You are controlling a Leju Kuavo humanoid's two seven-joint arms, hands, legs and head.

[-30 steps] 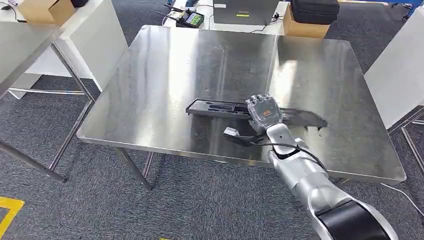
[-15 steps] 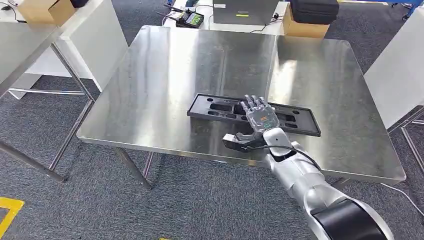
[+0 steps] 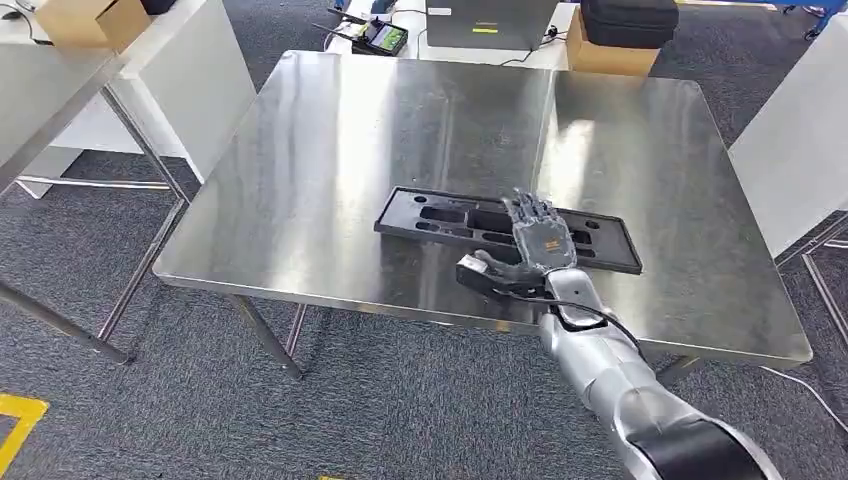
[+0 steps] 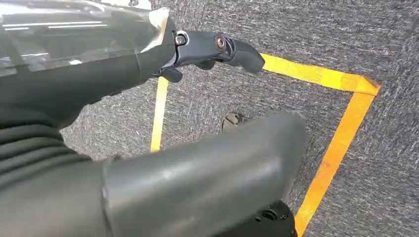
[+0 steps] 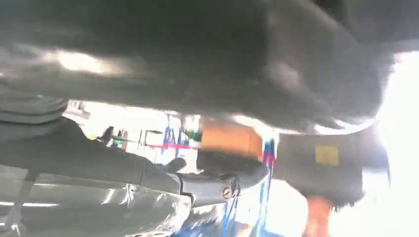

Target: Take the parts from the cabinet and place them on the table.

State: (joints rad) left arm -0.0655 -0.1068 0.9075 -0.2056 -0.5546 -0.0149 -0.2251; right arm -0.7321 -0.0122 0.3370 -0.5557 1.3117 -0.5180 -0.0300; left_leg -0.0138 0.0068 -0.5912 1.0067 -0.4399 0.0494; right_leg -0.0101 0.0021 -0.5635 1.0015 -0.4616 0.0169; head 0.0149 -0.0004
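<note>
A long black part (image 3: 470, 222) is lying flat on the steel table (image 3: 330, 150), near its front edge. The right hand (image 3: 541, 243) is hovering over the part's middle, fingers spread and holding nothing. The left hand (image 4: 148, 163) is hanging over grey carpet (image 4: 375, 44); I cannot tell its state.

one black part (image 3: 445, 221), one steel table (image 3: 340, 150), two cardboard boxes (image 3: 610, 58)

Bright overhead light glares off the steel surface (image 3: 420, 130) in the sharp head view, while the right wrist view is blurred and overexposed.
</note>
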